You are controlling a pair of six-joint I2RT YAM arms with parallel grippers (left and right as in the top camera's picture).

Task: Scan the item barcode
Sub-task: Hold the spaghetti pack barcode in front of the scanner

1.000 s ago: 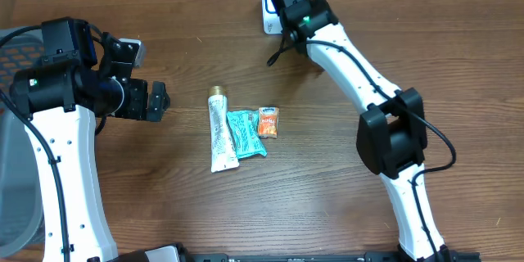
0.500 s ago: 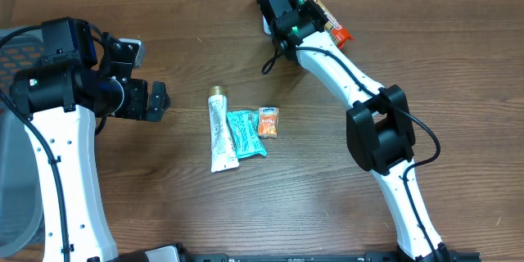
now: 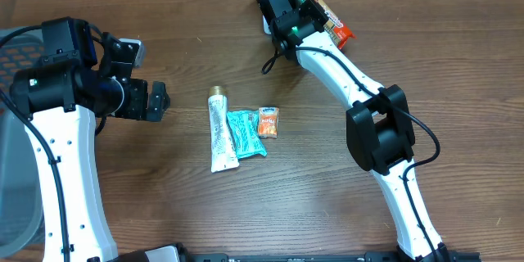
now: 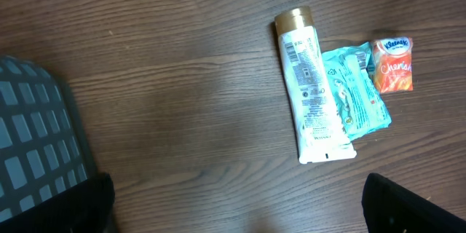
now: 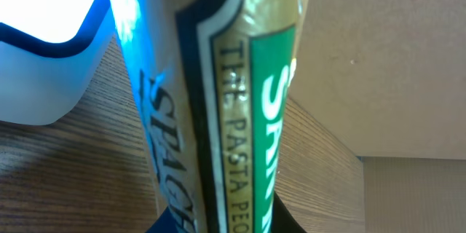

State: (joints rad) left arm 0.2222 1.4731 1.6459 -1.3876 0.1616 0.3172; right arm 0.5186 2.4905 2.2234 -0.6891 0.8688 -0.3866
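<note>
Green-labelled spaghetti packet (image 5: 240,102) sits clamped in the right claw (image 3: 304,6), just beside the glowing scanner (image 5: 51,58). The left claw (image 3: 149,75) gapes wide, holding nothing.

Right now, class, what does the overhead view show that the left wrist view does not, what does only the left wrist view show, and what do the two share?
Overhead only: the right pincer shut on a spaghetti box at the table's far edge, next to a white scanner. Left wrist only: the fine print on the gold-capped tube, visible as lines of text. Both: that tube, the teal packet lying against it, the small orange packet and the wooden table.
</note>
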